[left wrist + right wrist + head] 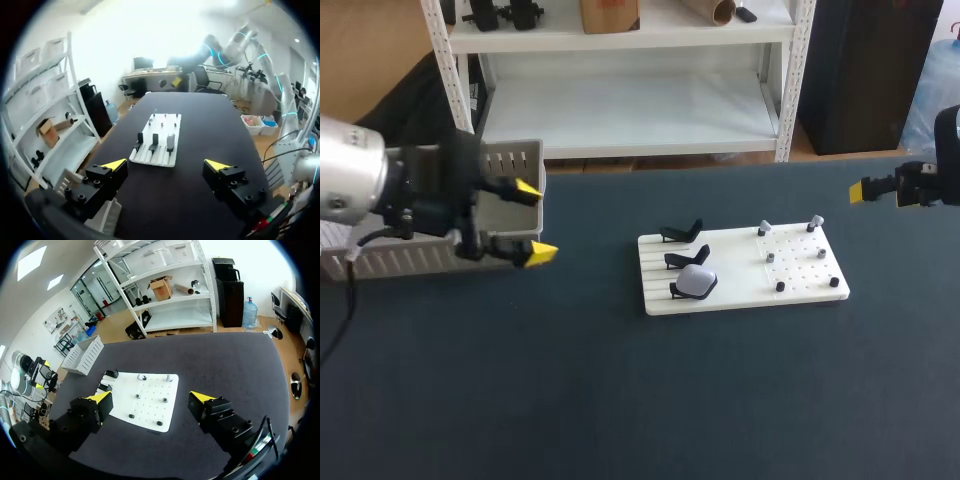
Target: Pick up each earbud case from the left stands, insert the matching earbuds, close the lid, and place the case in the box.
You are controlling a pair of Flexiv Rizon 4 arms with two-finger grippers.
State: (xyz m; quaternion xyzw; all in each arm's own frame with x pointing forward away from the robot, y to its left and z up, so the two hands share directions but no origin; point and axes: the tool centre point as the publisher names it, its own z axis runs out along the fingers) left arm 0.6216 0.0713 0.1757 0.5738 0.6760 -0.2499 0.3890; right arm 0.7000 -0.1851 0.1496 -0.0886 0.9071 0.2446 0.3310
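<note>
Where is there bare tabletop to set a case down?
Bare table lies in front of the white board, and between it and the grey box. Crowded: the board's stands and pegs, and beside the left gripper.

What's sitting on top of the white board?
On the white board: three black stands, the front one holding a white earbud case that hides most of it, and small earbuds standing on the other side.

Dark grey matte table (pixel 620 400)
</note>
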